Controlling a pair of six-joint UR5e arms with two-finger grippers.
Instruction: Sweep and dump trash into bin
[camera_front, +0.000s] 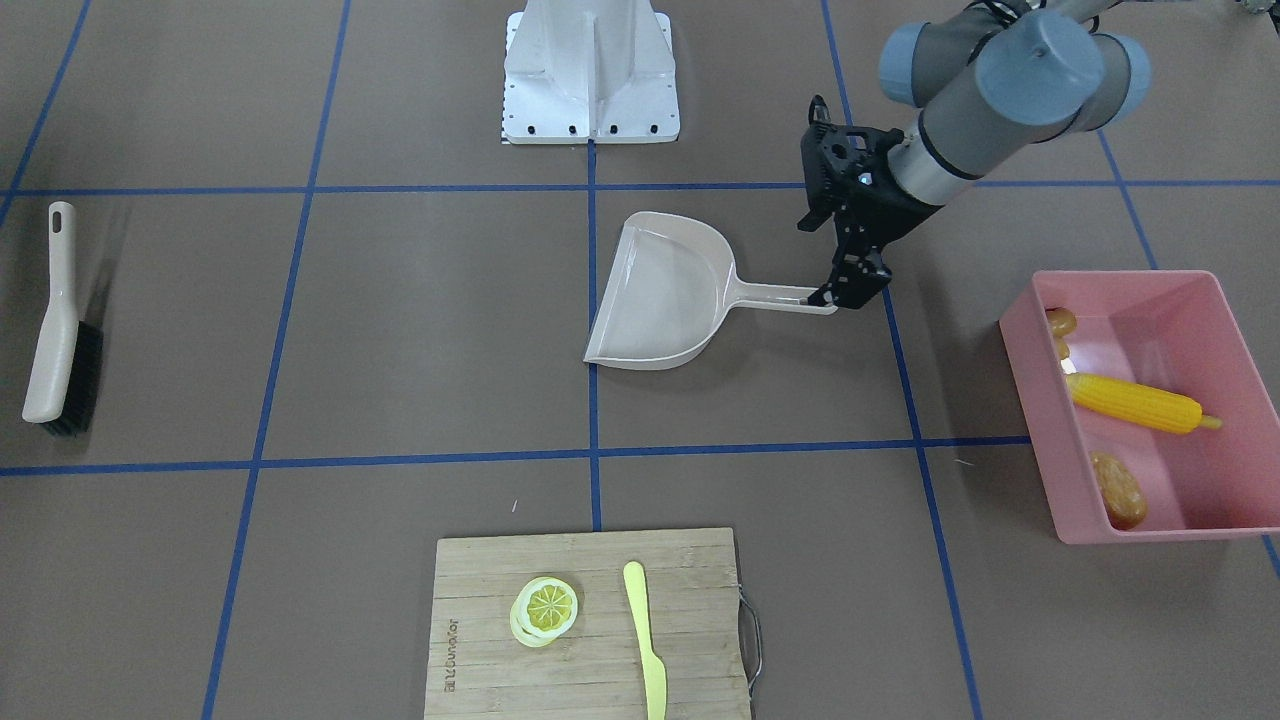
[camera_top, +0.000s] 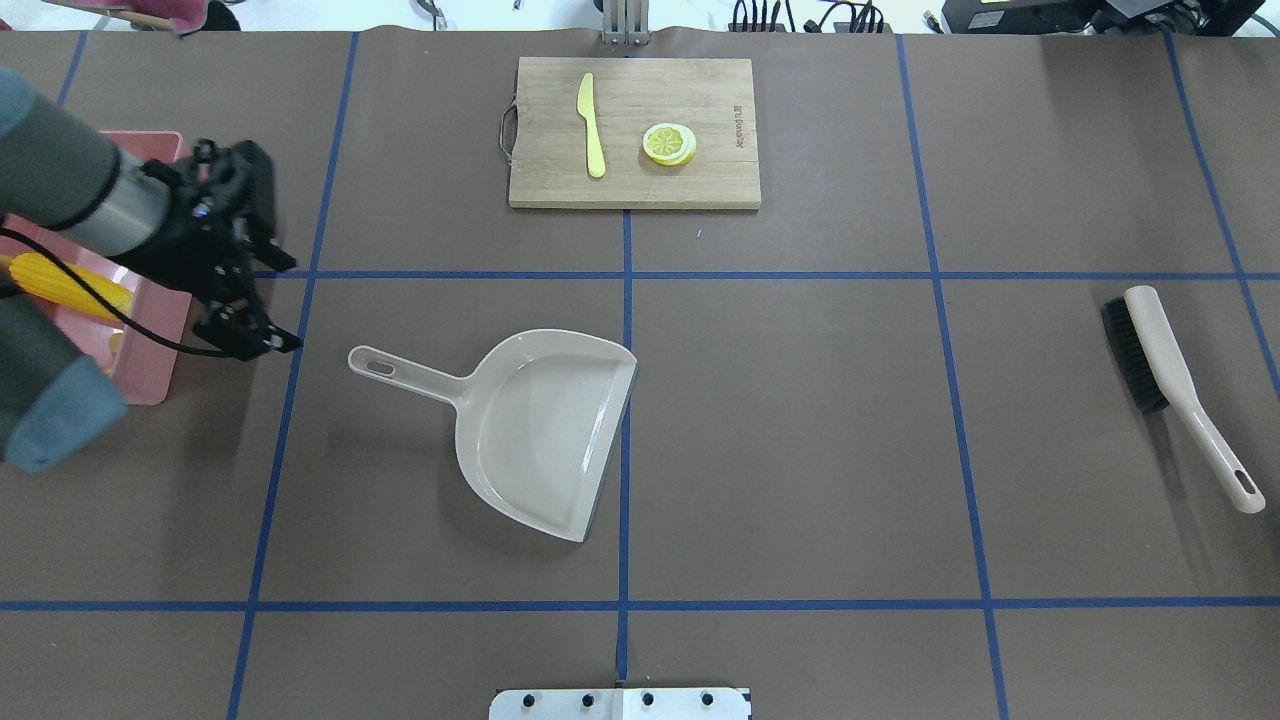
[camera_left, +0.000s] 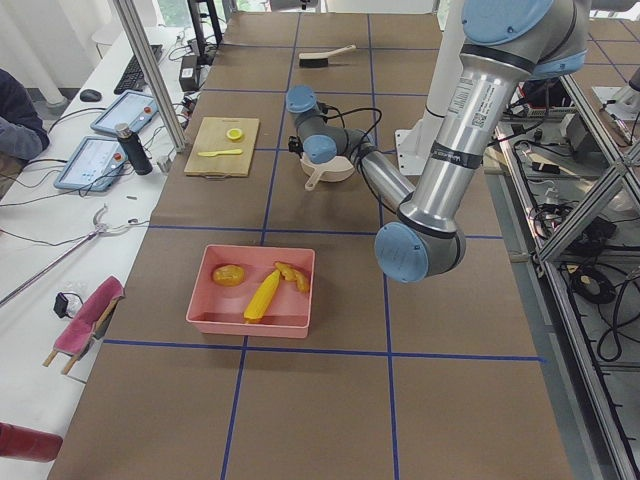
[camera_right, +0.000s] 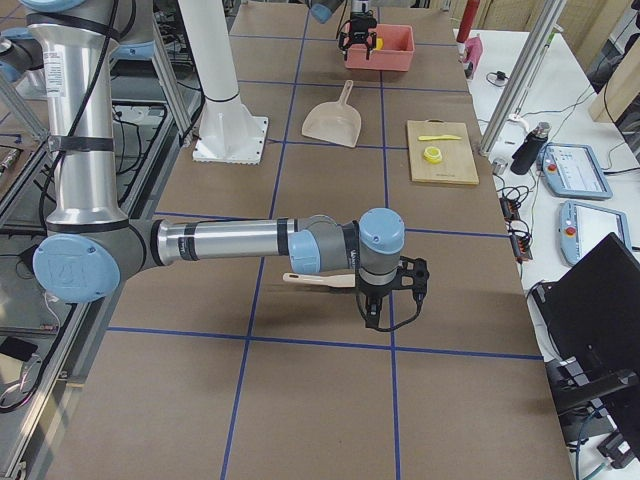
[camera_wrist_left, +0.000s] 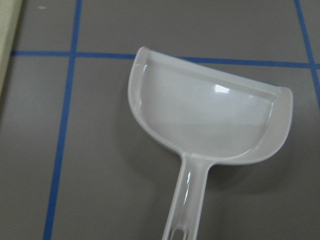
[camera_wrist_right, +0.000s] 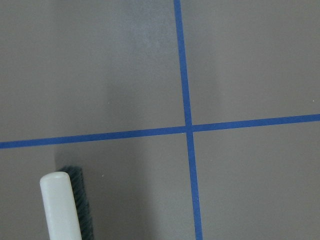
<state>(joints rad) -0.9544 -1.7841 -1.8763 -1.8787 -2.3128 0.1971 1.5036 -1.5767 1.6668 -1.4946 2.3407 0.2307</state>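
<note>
Near the table's (camera_top: 800, 420) left edge, corn (camera_front: 1135, 402), potato (camera_front: 1118, 490) and ginger (camera_front: 1060, 325) lie in the bin (camera_front: 1030, 400). Left gripper (camera_top: 290, 305) hangs spread near the dustpan (camera_top: 540, 430) handle. Right gripper's (camera_right: 378, 312) state can't be told.

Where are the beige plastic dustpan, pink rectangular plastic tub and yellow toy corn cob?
beige plastic dustpan (camera_top: 535, 430): overhead view, pan floor.
pink rectangular plastic tub (camera_front: 1045, 420): front-facing view, left wall.
yellow toy corn cob (camera_front: 1135, 403): front-facing view, middle.

beige dustpan (camera_wrist_left: 210, 115) on brown table (camera_wrist_left: 100, 190), handle downward, blue tape lines (camera_wrist_left: 62, 135)
</note>
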